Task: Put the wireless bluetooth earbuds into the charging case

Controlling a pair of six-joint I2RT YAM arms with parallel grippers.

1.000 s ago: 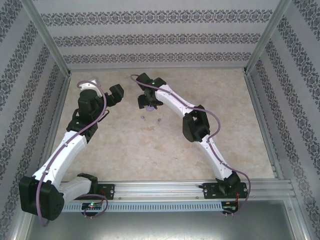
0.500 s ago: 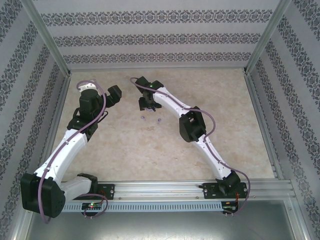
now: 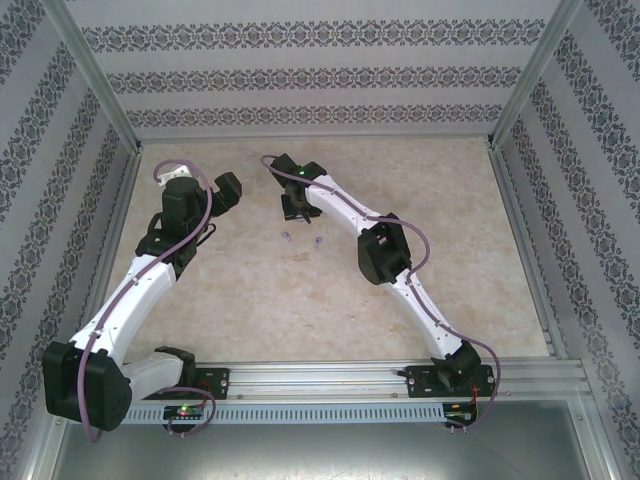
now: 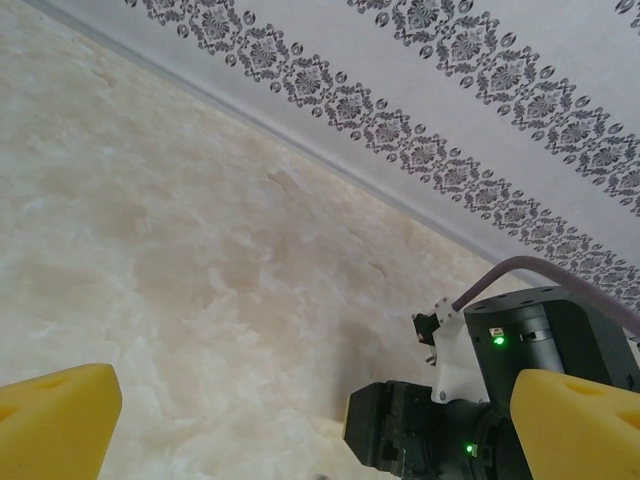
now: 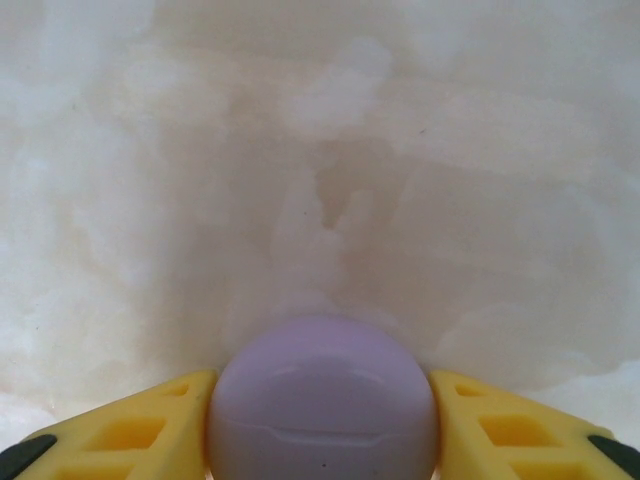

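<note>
In the right wrist view the lilac charging case [image 5: 322, 395] is cut off by the bottom edge, so its lower part goes unseen, and its outline is soft at this close range. The yellow fingers [image 5: 130, 425] clasping it on both sides run out at the lower corners. From above, the right end effector [image 3: 294, 206] stands over that case and hides it. The two earbuds [image 3: 287, 236] near it on the worktop [image 3: 450, 200] are lilac specks, each a round bud with a short stem. In the left wrist view the left end effector [image 4: 318, 428] has its wide-spread fingertips cut by the bottom edge, as is the right arm's wrist [image 4: 520, 400].
</note>
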